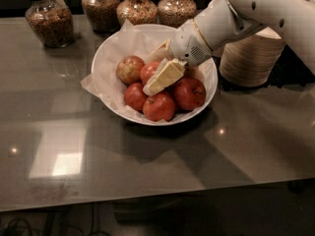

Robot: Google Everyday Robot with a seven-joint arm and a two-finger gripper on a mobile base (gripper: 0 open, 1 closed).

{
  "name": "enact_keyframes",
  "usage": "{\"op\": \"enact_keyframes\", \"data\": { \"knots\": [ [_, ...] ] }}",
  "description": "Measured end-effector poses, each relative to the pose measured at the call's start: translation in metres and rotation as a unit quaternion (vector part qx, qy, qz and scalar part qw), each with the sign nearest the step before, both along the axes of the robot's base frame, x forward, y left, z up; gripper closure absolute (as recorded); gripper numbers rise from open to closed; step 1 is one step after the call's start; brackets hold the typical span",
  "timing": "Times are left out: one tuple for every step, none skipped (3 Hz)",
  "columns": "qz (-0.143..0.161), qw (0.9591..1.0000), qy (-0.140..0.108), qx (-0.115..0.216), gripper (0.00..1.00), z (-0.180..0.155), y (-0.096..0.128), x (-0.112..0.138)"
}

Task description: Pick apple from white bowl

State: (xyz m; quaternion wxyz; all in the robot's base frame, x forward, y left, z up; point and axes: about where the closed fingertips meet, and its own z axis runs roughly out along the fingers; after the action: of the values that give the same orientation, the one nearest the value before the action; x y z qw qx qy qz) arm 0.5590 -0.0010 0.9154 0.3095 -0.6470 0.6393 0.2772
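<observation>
The white bowl (106, 58), lined with crumpled white paper, stands on the table at centre and holds several apples. A red apple with an orange blush (147, 73) lies in the middle of it. A paler yellowish-tan apple (129, 69) lies to its left, and darker red apples (158, 107) lie in front. My gripper (152, 72) reaches in from the right and is down among the apples. It is open, with one cream finger (165, 76) lying across the front of the blushed apple and the other finger (160, 49) behind it. It holds nothing.
Several glass jars of grains (48, 21) stand along the back edge. A stack of tan paper bowls (251, 58) stands right of the white bowl, under my arm. The glossy grey table (147, 156) stretches toward the front edge.
</observation>
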Motion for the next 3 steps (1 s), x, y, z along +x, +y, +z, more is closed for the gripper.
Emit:
{"op": "enact_keyframes", "data": {
  "knots": [
    [-0.008, 0.9998, 0.018, 0.002, 0.35, -0.0112, -0.0063, 0.0061],
    [-0.013, 0.9995, 0.027, 0.002, 0.54, -0.0149, -0.0107, 0.0088],
    [-0.013, 0.9995, 0.027, 0.002, 0.77, -0.0127, -0.0107, 0.0088]
  ]
}}
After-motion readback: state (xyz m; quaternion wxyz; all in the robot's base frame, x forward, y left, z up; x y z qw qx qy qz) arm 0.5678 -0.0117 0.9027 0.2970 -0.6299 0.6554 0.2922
